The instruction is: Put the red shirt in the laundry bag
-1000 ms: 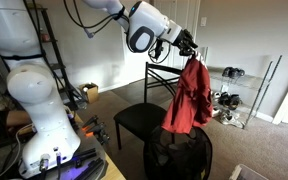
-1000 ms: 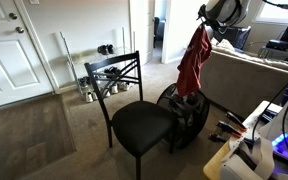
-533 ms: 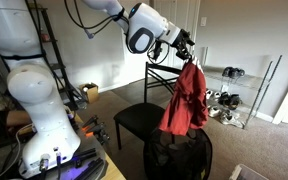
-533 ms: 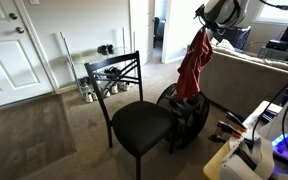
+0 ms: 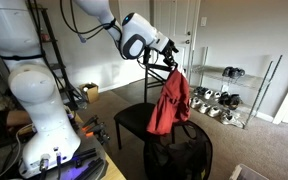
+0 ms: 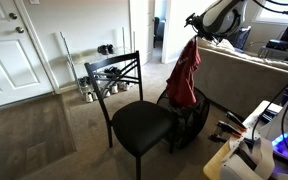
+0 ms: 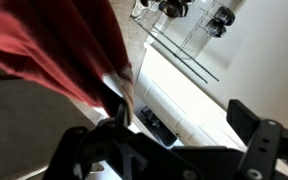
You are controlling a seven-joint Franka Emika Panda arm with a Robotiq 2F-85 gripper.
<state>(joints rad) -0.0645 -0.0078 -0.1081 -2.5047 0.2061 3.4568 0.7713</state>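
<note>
I judge that I am at the release step: the carrying is done, and what remains is to let the shirt go into the bag. My hand [image 5: 170, 56] is spread. In the wrist view the two fingers [image 7: 256, 128] stand wide apart and nothing is pressed between them.

The red shirt [image 5: 170, 100] hangs directly under my hand as a long, loose drape. Its top is just below my fingertips, and its lower edge reaches down to the mouth of the laundry bag [image 5: 184, 158]. In the wrist view the red cloth [image 7: 54, 45] lies to one side of my hand and passes close along one finger, not through the gap. I cannot tell whether a fold is caught on that finger or whether the cloth is already free and dropping.

The bag stands on the floor, well below my hand and almost straight under it. In both exterior views the shirt hangs a little toward the side of the bag where the black chair [image 5: 134, 120] stands, so part of it could land on the rim or on the seat.

For the next move I should first check that the cloth has left the finger. If it clings, a small shake or a short lowering over the middle of the bag should free it. After that my hand can rise straight up, away from the hoop.
</note>
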